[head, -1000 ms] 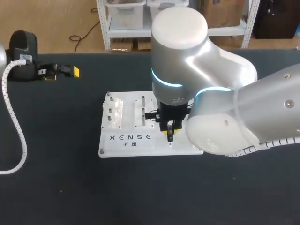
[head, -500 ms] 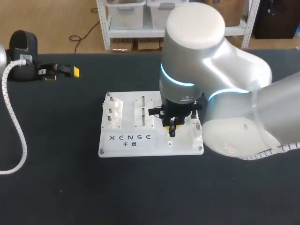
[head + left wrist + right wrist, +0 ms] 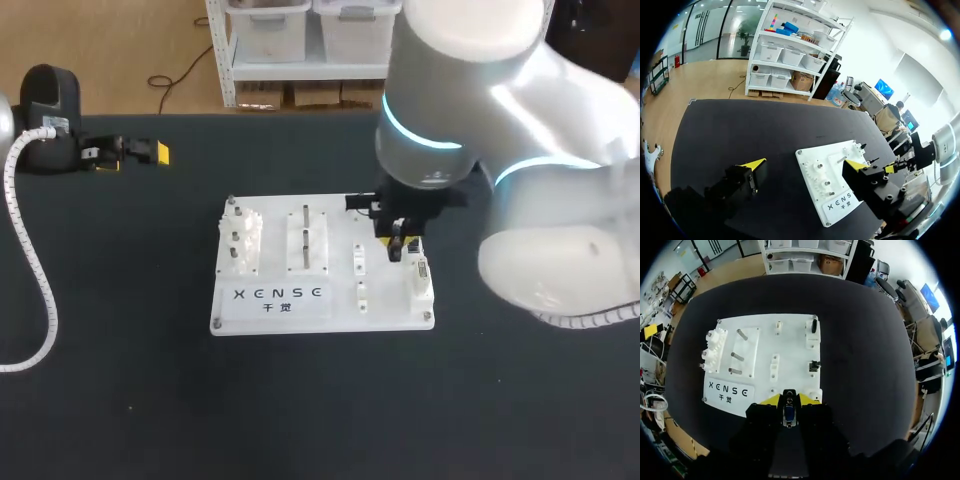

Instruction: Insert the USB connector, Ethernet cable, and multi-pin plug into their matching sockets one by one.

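The right gripper (image 3: 396, 246) is pinching the USB connector (image 3: 789, 413) between its 2 narrowly set yellow tips and is hanging over the white board (image 3: 270, 300) near its right edge, just beside the socket block (image 3: 420, 282) there. The board is lying at the table's (image 3: 120, 400) middle. The left gripper (image 3: 805, 163) is resting near the table's far left corner, fingers spread wide.

Before me spreads a black surface (image 3: 120, 400), dark and matte from edge to edge. Directly on it lies one white board (image 3: 330, 315), flat and near the middle, with its lettered edge toward my side and its sides square with the surface's edges.
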